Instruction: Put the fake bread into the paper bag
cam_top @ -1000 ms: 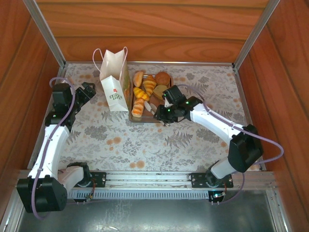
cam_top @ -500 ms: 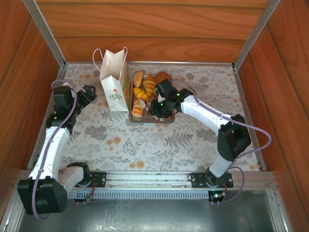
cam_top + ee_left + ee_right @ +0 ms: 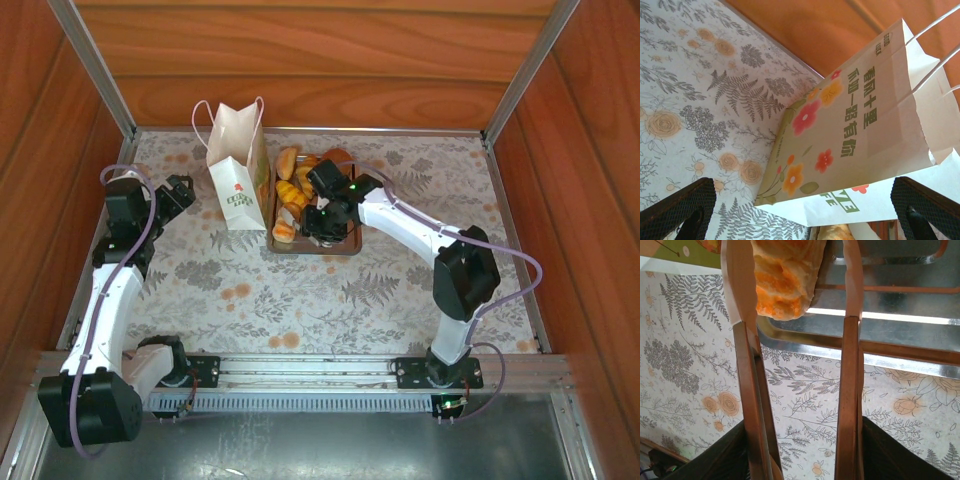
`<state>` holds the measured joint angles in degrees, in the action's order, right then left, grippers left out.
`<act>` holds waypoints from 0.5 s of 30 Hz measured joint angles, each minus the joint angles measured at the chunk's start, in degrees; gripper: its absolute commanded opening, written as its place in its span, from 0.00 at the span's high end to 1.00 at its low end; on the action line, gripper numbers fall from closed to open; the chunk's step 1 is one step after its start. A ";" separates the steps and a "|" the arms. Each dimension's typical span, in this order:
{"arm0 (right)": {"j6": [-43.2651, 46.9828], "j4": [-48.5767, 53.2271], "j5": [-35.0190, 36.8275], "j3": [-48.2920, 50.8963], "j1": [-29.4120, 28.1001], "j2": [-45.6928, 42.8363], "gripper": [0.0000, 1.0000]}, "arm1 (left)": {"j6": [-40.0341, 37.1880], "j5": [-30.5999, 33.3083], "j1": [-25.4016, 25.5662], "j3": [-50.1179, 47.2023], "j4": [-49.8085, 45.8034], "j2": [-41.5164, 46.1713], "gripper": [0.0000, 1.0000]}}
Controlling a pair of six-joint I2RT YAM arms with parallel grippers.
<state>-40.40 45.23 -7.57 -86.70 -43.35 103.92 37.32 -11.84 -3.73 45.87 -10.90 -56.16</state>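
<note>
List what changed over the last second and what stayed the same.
The right gripper, holding the tongs, swung left across the tray toward the bag. A bread at the tray's near edge now lies between the tong tips. Nothing was picked up or let go. The left gripper, with its jaws open, the bag and the tray stayed put.
</note>
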 measured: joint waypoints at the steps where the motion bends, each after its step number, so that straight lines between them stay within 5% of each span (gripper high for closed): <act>1: 0.00 0.20 0.02 -0.22 -0.09 0.04 0.45 | 0.00 0.00 -0.09 0.00 0.20 0.00 0.04; 15: 0.48 1.75 -0.04 -3.41 -0.74 4.09 0.44 | 0.02 -0.72 -1.03 -0.92 1.11 0.00 0.04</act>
<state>-39.92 46.98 -7.62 -90.11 -44.10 108.01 37.34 -12.56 -4.75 44.95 -9.78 -56.16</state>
